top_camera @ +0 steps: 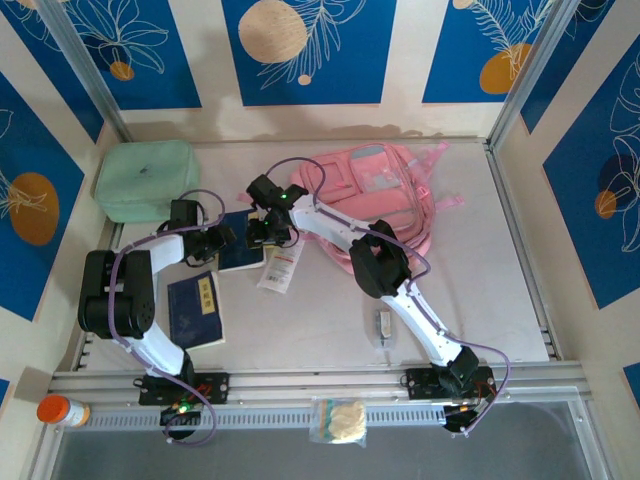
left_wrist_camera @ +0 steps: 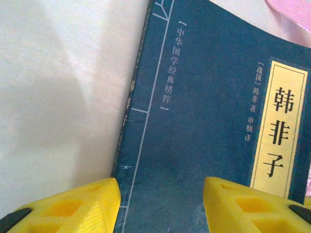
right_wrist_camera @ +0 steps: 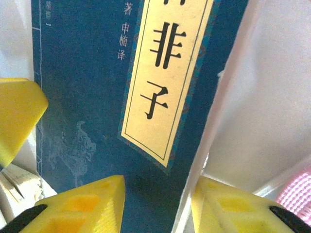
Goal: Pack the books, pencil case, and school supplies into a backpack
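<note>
Up close, navy book with yellow title label; left jaws apart, right jaws apart too.

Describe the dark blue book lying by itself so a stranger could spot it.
Start at the big pale pink fabric backpack at the table's far side, then come toward the near left corner. There the thin dark navy-blue paperback lies flat beside the left arm; its twin lies farther back, next to a long white printed pouch.

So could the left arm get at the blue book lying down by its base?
Probably yes: that book lies flat with nothing on it, right beside the left arm. Its jaws sit at the other blue book, so it would have to swing back.
</note>
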`<state>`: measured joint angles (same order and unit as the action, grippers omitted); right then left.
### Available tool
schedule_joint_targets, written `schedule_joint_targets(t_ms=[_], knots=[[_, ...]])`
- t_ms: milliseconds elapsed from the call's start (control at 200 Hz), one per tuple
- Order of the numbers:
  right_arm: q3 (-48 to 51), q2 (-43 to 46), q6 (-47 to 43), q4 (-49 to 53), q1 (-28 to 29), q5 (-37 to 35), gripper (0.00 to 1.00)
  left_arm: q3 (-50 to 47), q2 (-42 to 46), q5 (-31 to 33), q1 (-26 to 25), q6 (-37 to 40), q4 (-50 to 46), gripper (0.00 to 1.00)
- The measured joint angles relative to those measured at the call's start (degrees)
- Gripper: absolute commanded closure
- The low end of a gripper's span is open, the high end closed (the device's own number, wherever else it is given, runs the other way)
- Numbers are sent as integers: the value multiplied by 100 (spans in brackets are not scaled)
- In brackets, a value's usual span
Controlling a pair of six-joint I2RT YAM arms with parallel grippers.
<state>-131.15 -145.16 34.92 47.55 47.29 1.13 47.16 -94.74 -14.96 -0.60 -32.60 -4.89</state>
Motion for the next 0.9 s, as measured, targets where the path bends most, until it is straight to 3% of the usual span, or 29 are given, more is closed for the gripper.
schedule_joint_targets(t_ms=[325,585,900], knots=[[-15,315,-4,-39,0,138,79,4,7,63,0,120,-26,49],[81,337,92,-142,-17,249,83,4,7,61,0,120,-24,50],[166,420,271,-343,-63,431,100,13,114,63,0,125,-155,47]])
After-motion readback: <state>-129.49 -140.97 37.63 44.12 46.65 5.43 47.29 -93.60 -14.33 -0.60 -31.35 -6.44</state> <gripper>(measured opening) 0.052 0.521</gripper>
